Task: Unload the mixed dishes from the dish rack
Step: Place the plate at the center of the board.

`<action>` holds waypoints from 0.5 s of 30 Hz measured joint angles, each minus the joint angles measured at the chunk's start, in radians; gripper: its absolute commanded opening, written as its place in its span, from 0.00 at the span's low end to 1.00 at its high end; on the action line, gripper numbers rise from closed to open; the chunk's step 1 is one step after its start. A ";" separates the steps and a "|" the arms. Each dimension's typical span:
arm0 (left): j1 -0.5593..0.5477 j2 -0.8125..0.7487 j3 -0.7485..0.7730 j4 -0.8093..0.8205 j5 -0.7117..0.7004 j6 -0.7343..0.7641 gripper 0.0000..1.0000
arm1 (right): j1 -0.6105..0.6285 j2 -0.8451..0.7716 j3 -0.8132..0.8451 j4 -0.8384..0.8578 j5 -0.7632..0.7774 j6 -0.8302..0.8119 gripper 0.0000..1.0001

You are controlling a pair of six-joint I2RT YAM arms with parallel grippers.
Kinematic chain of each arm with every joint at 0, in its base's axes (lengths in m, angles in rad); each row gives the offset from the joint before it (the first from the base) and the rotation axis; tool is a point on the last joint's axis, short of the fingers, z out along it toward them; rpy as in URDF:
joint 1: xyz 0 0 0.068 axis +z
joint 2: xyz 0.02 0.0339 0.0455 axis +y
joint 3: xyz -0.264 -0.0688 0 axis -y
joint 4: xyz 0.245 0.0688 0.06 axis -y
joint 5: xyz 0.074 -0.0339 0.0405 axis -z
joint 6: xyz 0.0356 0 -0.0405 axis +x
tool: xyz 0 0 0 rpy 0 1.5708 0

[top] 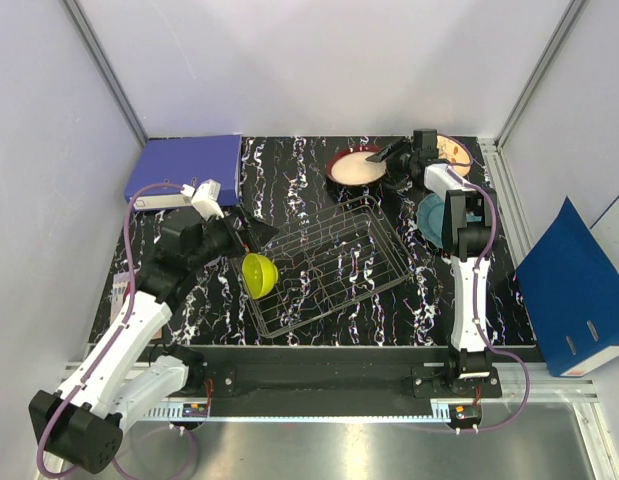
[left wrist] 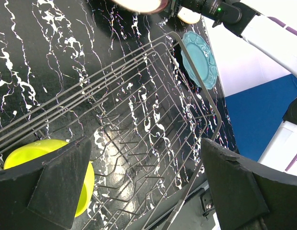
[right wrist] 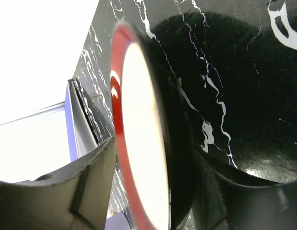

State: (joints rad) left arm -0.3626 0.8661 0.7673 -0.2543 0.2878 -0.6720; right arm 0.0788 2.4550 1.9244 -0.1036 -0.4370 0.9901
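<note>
The wire dish rack (top: 334, 262) lies in the middle of the table. The small yellow-green bowl (top: 259, 275) stands on edge at its left end. My left gripper (top: 251, 233) is open and empty, just above that end. In the left wrist view it (left wrist: 146, 191) spans the rack (left wrist: 138, 115), with the bowl (left wrist: 33, 151) by the left finger. My right gripper (top: 391, 155) is opening around the rim of the cream bowl (top: 356, 166) at the back; its rim (right wrist: 138, 143) sits between the fingers. The teal plate (top: 429, 215) lies right of the rack. A cream-yellow plate with orange patterns sits at the back right. The lavender cup is out of view.
A blue ring binder (top: 184, 170) lies at the back left corner. Another blue binder (top: 574, 285) stands off the table's right edge. White walls enclose the back and both sides. The right arm (top: 469, 260) reaches over the teal plate.
</note>
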 measured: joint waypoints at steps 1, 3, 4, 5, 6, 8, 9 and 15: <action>0.000 0.000 0.000 0.000 0.000 0.000 0.99 | 0.000 0.000 0.000 -0.001 0.000 0.000 0.70; 0.000 0.000 0.000 0.000 0.000 0.000 0.99 | 0.000 0.000 0.000 -0.003 -0.001 0.000 0.73; 0.000 0.000 0.000 0.000 0.000 0.000 0.99 | 0.000 0.000 0.000 -0.006 0.000 0.001 0.75; 0.000 0.000 0.000 0.000 0.001 0.000 0.99 | 0.000 0.000 0.000 -0.010 0.001 0.001 0.77; 0.000 0.000 0.000 0.000 0.002 0.000 0.99 | 0.000 0.000 0.000 -0.016 0.002 0.001 0.78; 0.000 0.000 0.000 0.000 0.003 0.000 0.99 | 0.001 0.000 0.000 -0.036 0.006 -0.002 0.80; 0.000 0.000 0.000 0.000 0.003 0.000 0.99 | 0.001 0.000 0.000 -0.055 0.010 -0.003 0.80; 0.000 0.010 0.000 0.000 0.006 0.000 0.99 | 0.010 -0.008 0.052 -0.211 0.080 -0.042 0.81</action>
State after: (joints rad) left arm -0.3626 0.8757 0.7673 -0.2543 0.2935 -0.6724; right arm 0.0887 2.4466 1.9762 -0.3145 -0.3565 0.9482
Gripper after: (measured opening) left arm 0.985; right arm 0.809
